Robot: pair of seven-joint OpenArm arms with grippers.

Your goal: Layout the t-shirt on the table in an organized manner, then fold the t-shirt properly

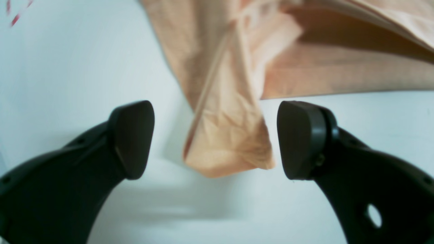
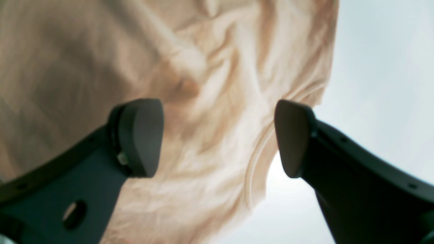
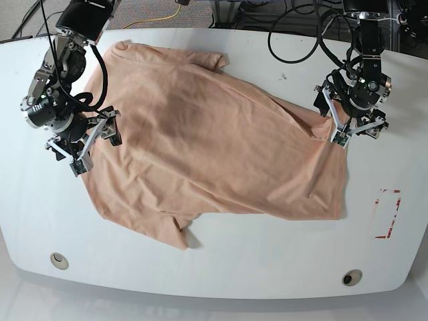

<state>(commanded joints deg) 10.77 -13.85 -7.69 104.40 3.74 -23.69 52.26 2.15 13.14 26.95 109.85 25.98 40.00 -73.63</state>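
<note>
The t-shirt (image 3: 214, 147) lies spread across the middle of the desk (image 3: 221, 267), mostly flat but skewed. One sleeve points toward the far edge and the other curls at the near edge. The right-hand part of the cloth is bunched into a ridge that rises toward the left tool (image 3: 352, 119).

It looks like thin, soft cotton, light and limp, so it will probably sag and crease wherever it is not supported. It should also slide easily on the glossy desk. I judge that a hem, a sleeve cuff or a shoulder seam gives the firmest hold, since the doubled fabric there is less likely to slip out of a pinch.

In the left wrist view, a crumpled tip of cloth (image 1: 230, 145) hangs between the spread fingers of the left tool (image 1: 215, 139). The tool is released, and neither pad presses the fabric.

In the right wrist view, the right tool (image 2: 219, 137) is also spread wide and grips nothing. It hovers over wrinkled fabric beside a stitched edge (image 2: 261, 156). From the base view, it sits at the shirt's left border (image 3: 93, 144).

A red tape mark (image 3: 388, 214) lies on the bare desk to the right, apart from the shirt. The layout step seems unfinished.
</note>
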